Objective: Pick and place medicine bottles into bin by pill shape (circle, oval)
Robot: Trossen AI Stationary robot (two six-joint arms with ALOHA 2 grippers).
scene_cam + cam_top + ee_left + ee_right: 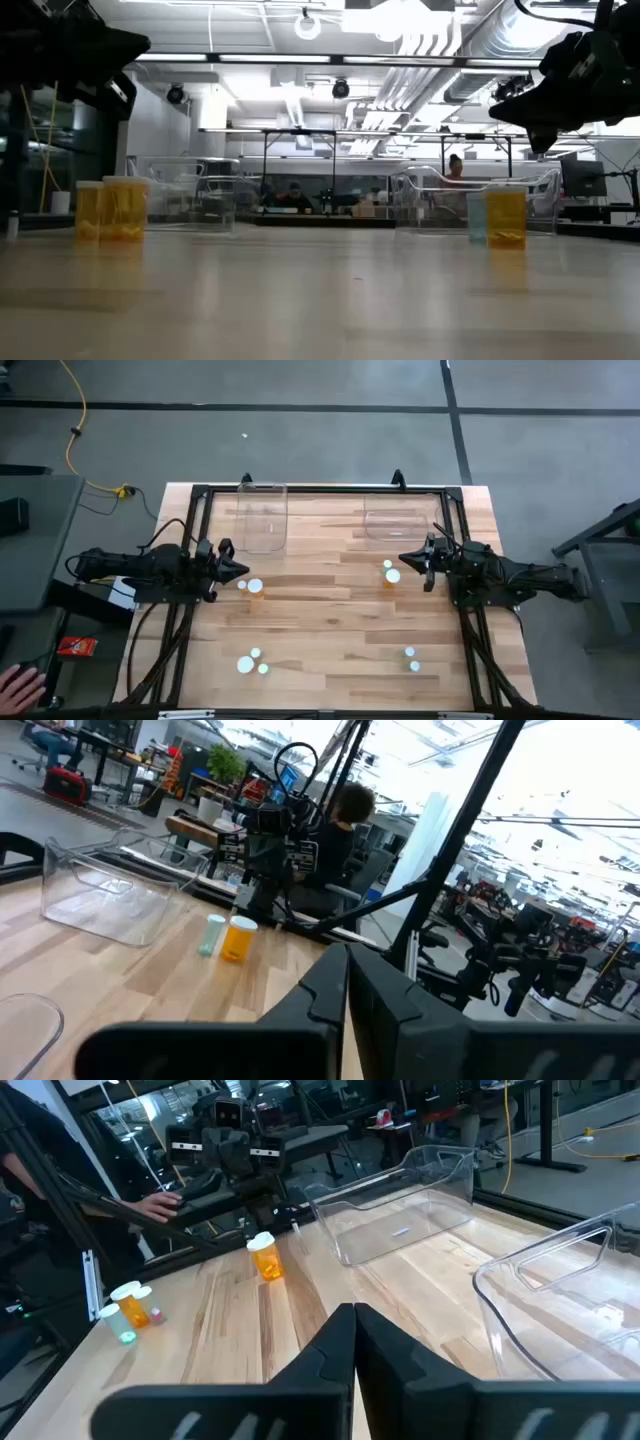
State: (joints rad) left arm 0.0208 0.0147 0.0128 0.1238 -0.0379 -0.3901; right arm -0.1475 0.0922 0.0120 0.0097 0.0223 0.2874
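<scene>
Sorting has not begun, judging by how things lie: both clear bins look empty and every bottle stands on the wooden table (330, 610). Taking the left bin (263, 516) as the landmark, the right bin (396, 520) sits well apart from it along the same far edge, and the left gripper (236, 570) hangs just on the near side of it with its fingers pressed together on nothing. An amber bottle with a white cap (256, 588) stands beside that gripper, a small cluster of white-capped bottles (250, 661) lies farther off toward the near edge, and another pair (412, 658) lies well away toward the right. The right gripper (405, 559), also closed and empty, hovers near the right bin, with an amber bottle and a pale one (390, 573) just beside its tip. The main risk is a knock-over: the bottles are far smaller than the grippers, so a descent with fingers not yet parted, or slightly off centre, would likely tip one and send it rolling. Where bottles touch in a cluster, a finger could push a neighbour aside or pinch two together. Missorting is the second danger, since the pill shape inside cannot be made out from here and body colour may not match it. A release too high above a bin might let a bottle bounce out.
</scene>
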